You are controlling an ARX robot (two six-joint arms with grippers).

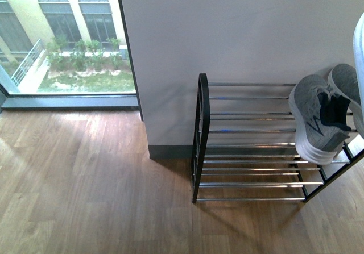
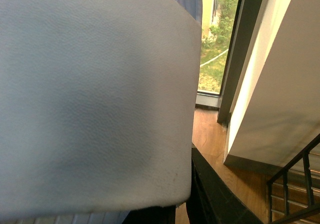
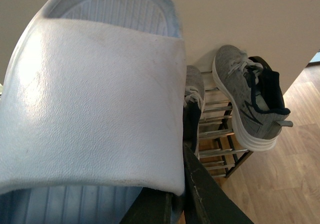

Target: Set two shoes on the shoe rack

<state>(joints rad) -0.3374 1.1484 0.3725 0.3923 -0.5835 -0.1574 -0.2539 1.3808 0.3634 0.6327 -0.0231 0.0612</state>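
The shoe rack (image 1: 250, 146), black-framed with chrome bars, stands against the white wall. Two grey knit sneakers (image 1: 315, 117) (image 1: 344, 83) rest at its right end. In the left wrist view a pale blue slide (image 2: 95, 98) fills most of the picture, and my left gripper (image 2: 175, 209) is shut on it. My right gripper (image 3: 177, 204) is shut on the other pale blue slide (image 3: 95, 103), held above and in front of the rack (image 3: 220, 154) and the sneakers (image 3: 250, 103). A sliver of a slide (image 1: 359, 55) shows at the front view's right edge; both arms are out of that view.
A floor-to-ceiling window (image 1: 62, 38) with a dark frame lies left of the wall (image 1: 239, 32). Wooden floor (image 1: 91, 186) spreads in front of the rack. The rack's left and middle bars (image 1: 244, 115) carry nothing. A corner of the rack (image 2: 295, 184) shows in the left wrist view.
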